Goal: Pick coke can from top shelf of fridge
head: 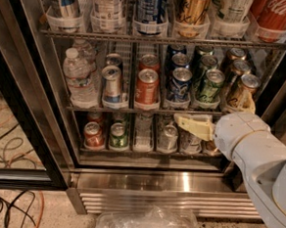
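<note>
The coke can [281, 12], red with white script, stands at the far right of the top shelf [163, 39], in a clear plastic holder, with its top cut off by the picture's edge. Several other large cans stand to its left in the fridge [143, 182]. My gripper [220, 114] is open and empty. It hangs in front of the lower racks at the right, well below the coke can and a little left of it. One cream finger [193, 125] points left, and the other [249, 102] points up by a copper-brown can.
The middle rack holds water bottles [79, 77], an orange-red can [147, 86], blue and green cans and copper-brown cans [240, 88]. Small cans sit on the bottom rack. The black door frame [27, 122] stands at the left. Cables [6, 140] and a clear plastic bag [147, 224] lie on the floor.
</note>
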Controlling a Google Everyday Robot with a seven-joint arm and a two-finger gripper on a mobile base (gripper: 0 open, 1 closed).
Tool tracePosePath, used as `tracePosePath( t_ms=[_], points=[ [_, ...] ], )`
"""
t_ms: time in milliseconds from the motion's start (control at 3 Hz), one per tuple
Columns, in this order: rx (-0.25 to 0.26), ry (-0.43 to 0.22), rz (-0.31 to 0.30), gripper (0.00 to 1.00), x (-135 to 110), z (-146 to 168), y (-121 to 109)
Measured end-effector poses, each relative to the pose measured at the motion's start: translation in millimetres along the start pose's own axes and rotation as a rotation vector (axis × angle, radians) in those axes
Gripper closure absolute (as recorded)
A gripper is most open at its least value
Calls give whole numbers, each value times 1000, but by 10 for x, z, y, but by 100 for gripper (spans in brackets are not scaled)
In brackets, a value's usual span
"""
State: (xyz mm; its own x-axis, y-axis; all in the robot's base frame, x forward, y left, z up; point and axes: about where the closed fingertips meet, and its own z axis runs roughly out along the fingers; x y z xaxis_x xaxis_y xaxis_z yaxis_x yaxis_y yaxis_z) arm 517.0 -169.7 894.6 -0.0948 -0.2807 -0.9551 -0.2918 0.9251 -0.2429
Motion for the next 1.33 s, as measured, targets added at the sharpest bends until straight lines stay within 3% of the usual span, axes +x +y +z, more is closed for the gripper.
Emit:
tracePosePath(
  t_ms=[667,1000,1333],
  points=[
    [29,-9,15,0,-19,38,-11],
    [117,-41,45,0,73,-9,-143],
    [150,-101,45,0,-77,43,-155]
  ],
)
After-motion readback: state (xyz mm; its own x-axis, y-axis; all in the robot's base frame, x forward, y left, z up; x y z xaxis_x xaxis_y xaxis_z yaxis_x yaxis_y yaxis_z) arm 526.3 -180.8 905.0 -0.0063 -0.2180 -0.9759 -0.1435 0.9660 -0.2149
